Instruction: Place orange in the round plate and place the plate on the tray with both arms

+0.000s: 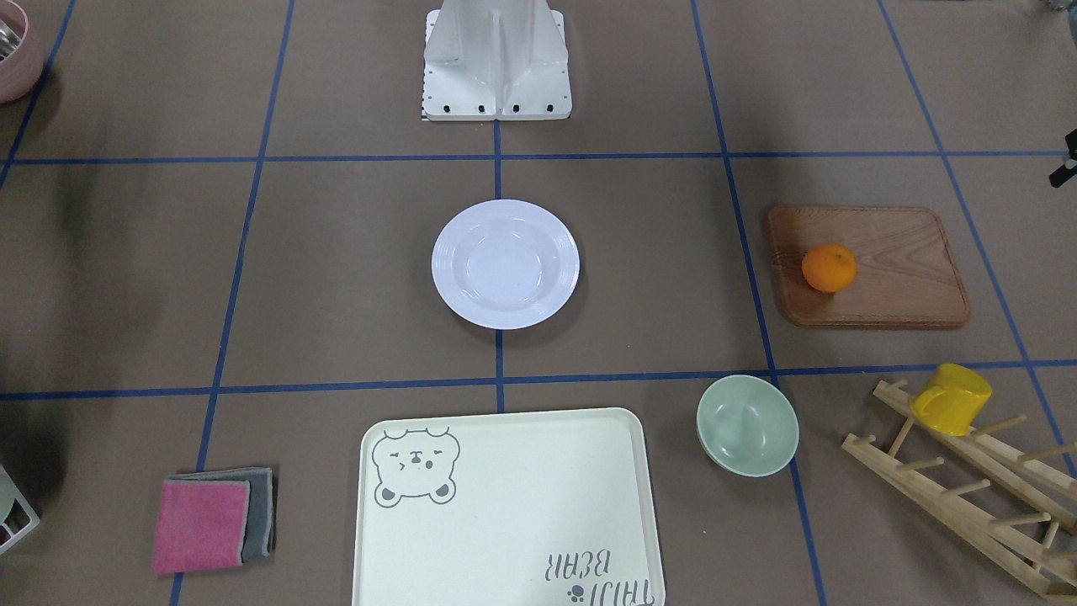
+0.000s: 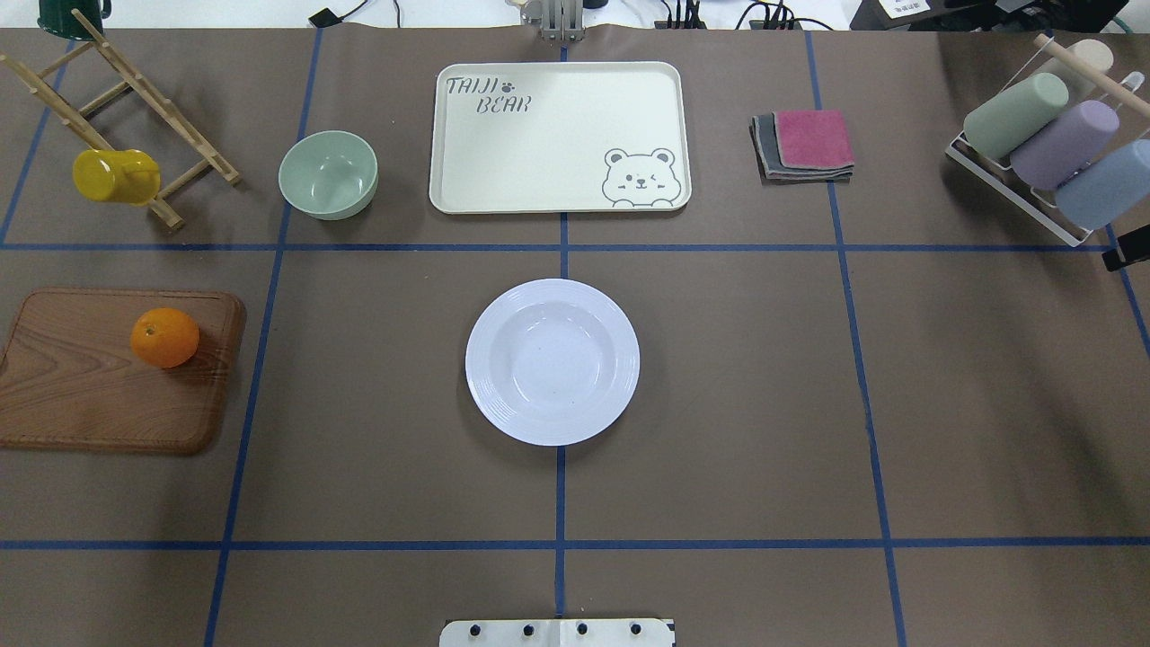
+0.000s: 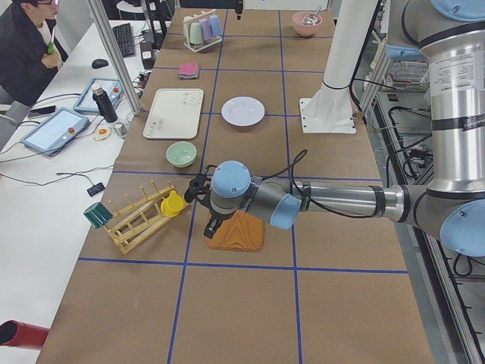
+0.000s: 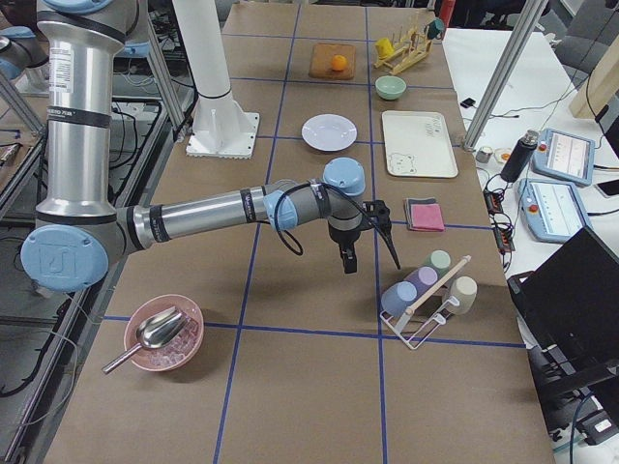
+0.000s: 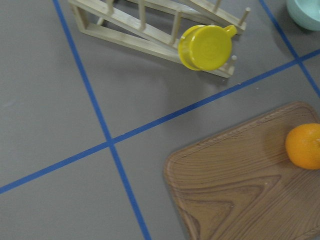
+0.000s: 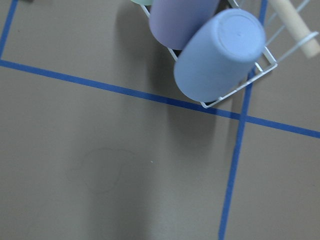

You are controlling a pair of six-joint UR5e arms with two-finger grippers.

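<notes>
Orange (image 2: 164, 337) sits stem dot up on the wooden board (image 2: 81, 395). The plate (image 2: 552, 361) faces up. The tray (image 2: 557, 135) lies lengthwise across the desk (image 2: 737, 404). The left fingers (image 3: 198, 188) are spread; I cannot tell whether the right fingers (image 4: 387, 237) are spread.

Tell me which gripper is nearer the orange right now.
Left. The left gripper hangs above the wooden board the orange sits on; the right gripper is at the table's opposite end, beside the cup rack.
</notes>
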